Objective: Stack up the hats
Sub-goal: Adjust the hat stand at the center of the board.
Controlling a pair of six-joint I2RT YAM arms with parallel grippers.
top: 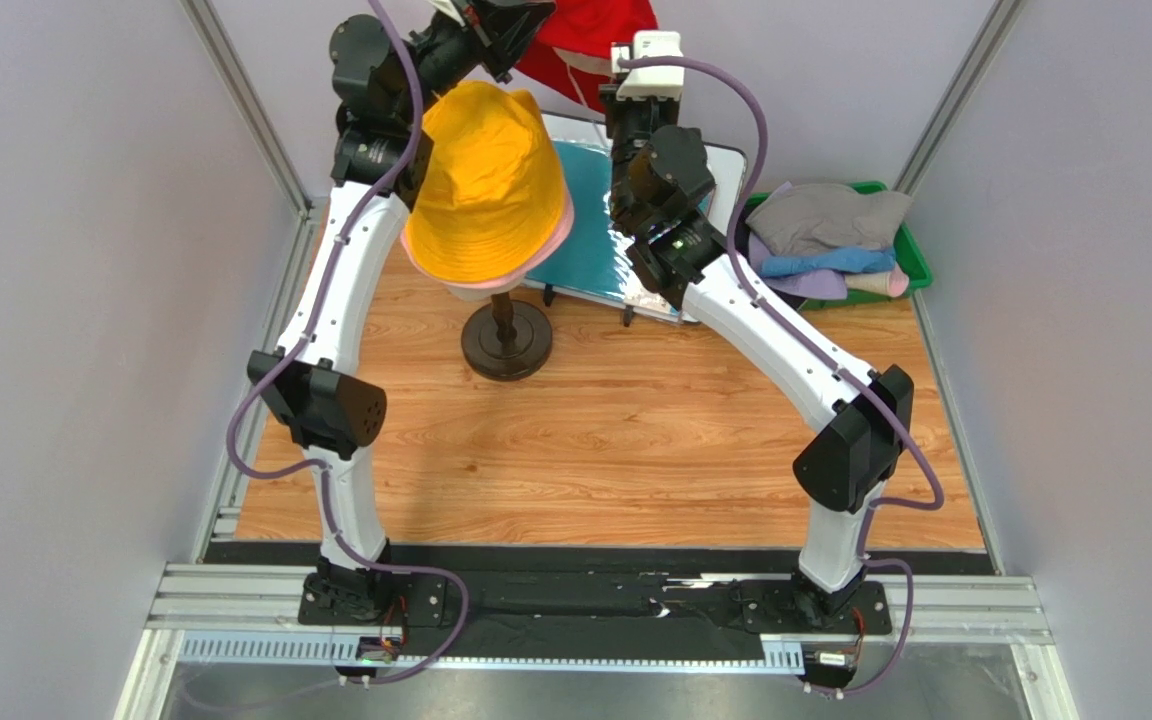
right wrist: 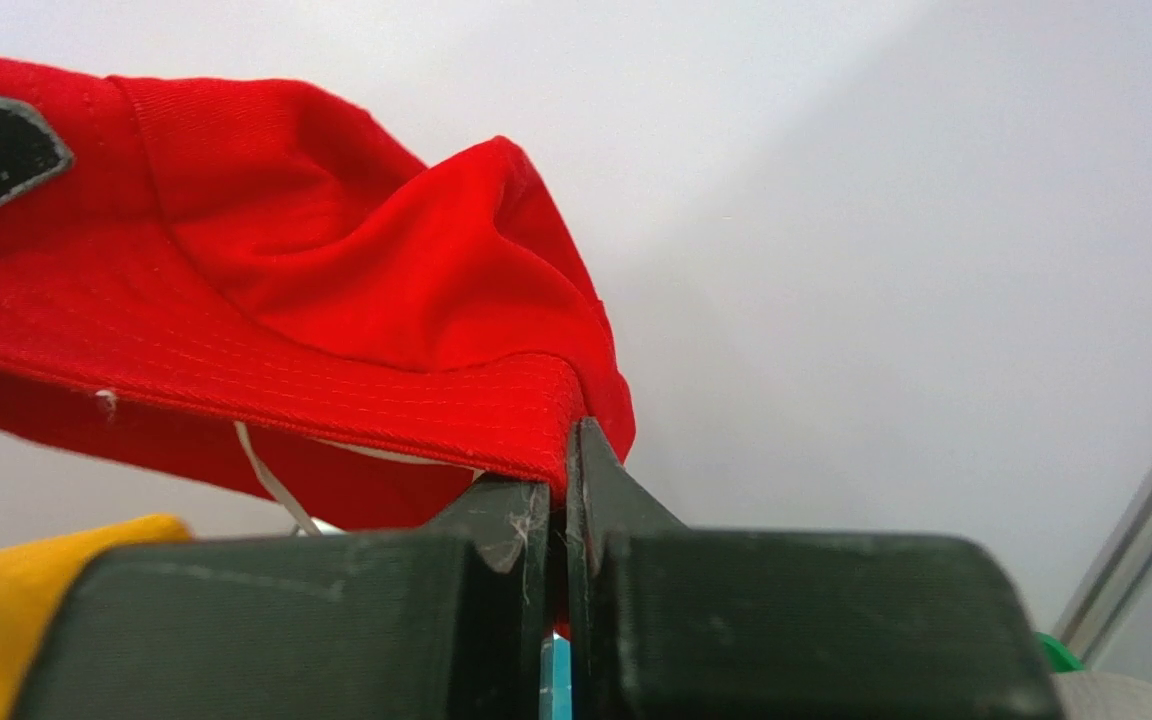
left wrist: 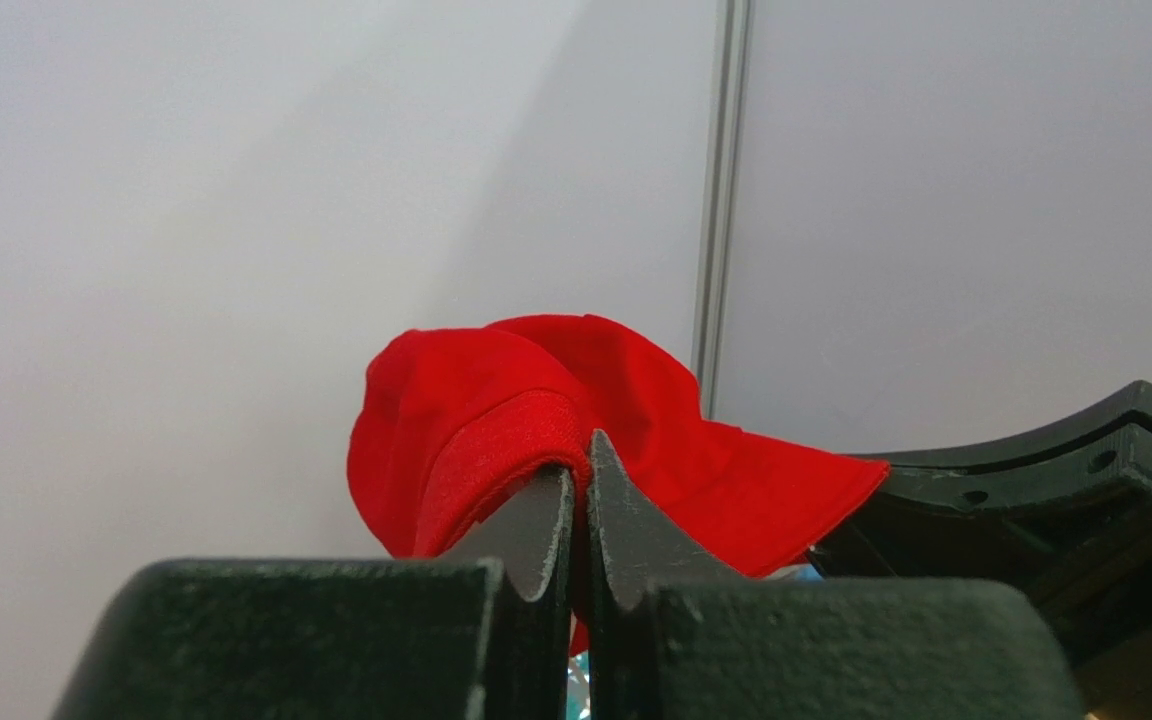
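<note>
A red hat (top: 585, 42) hangs in the air at the back, held by both grippers. My left gripper (left wrist: 582, 465) is shut on the hat's brim (left wrist: 492, 450). My right gripper (right wrist: 564, 458) is shut on the opposite brim edge (right wrist: 432, 405). An orange-yellow hat (top: 489, 173) sits over a pink hat (top: 492, 275) on the mannequin stand, just in front of and below the red hat. It also shows at the bottom left of the right wrist view (right wrist: 4, 600).
The stand's dark round base (top: 507, 342) rests on the wooden table. A teal sheet with a white frame (top: 597, 210) lies behind it. A green bin (top: 910, 248) at the right holds grey, blue, lavender and beige hats (top: 830, 240). Grey walls close in on all sides.
</note>
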